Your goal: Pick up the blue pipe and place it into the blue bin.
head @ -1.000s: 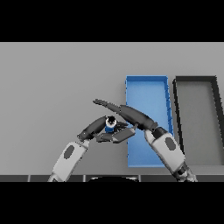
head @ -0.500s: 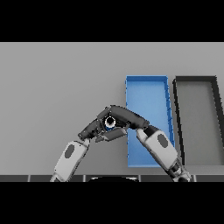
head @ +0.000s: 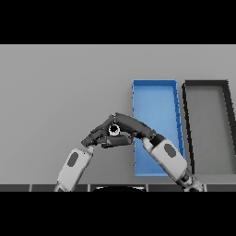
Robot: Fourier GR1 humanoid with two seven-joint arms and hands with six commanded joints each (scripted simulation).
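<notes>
pipe: blue pipe (head: 114, 131) seen end-on, pale ring with dark bore, little of the blue body showing; held between both hands just off the blue bin's left wall, toward the table's near edge; whether it is lifted clear of the table cannot be told.
left hand: left hand (head: 99, 136) comes in from the lower left, fingers curled against the pipe's left and lower side, closed round it.
right hand: right hand (head: 133, 126) reaches over from the lower right, forearm crossing the bin's near-right corner, fingers curved over the pipe's top and right side, also closed on it.
bin: blue bin (head: 174, 115), open, nothing visible inside, right of table centre.
other bin: black bin (head: 186, 115) just beside the blue one on its right, near the table's right edge.
step: judged as two-hand grasp made, carry to the bin not yet done.
risk: the pipe looks pinched on a round surface, so it could roll out if one hand eases first; could clip the bin's left wall if carried too low; overshoot could land it in the black bin.
</notes>
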